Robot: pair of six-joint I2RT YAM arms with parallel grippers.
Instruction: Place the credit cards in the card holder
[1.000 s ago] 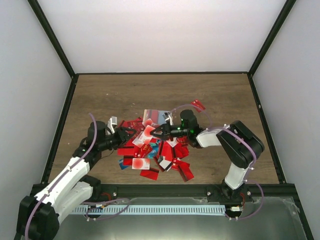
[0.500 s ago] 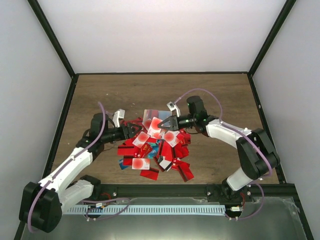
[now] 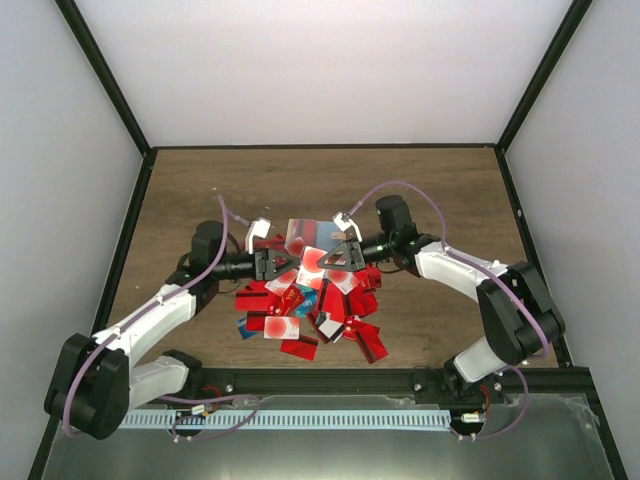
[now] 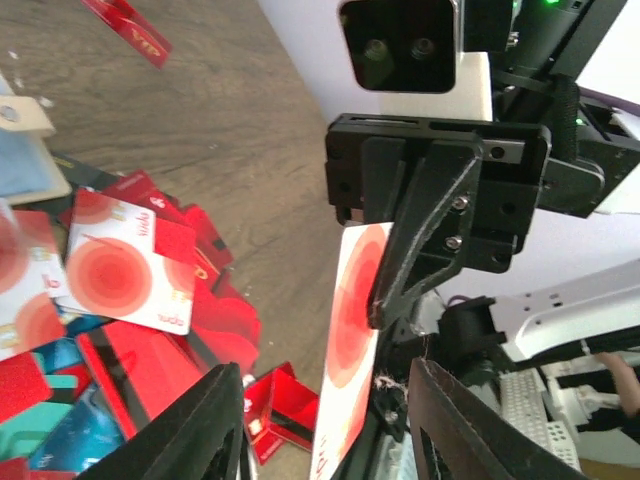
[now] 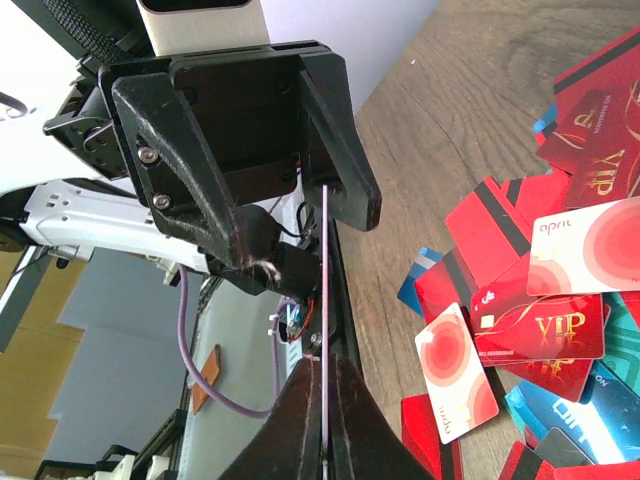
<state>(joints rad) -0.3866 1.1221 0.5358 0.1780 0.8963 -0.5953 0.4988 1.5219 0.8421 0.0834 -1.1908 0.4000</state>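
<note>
Overhead: shows right gripper (image 3: 330, 260) clamped on a white card (image 3: 314, 260) above the credit cards (image 3: 310, 312), offering it to left gripper (image 3: 288, 265). Left wrist: finds those jaws parted around its edge, presumably for a regrip; possibly card holder (image 4: 28, 118) beside the heap. Right wrist: confirms card edge-on.

1. "VIP" in gold letters stands on a red credit card (image 5: 545, 330) in the pile, in the right wrist view.
2. "VIP" also stands on a second red card (image 5: 598, 182) near that view's right edge.
3. A small word, seemingly "april", stands on a white card (image 5: 592, 245).
4. "VIP" stands on a third red card (image 4: 128, 25) in the left wrist view.
5. Other print is too small to read.
</note>
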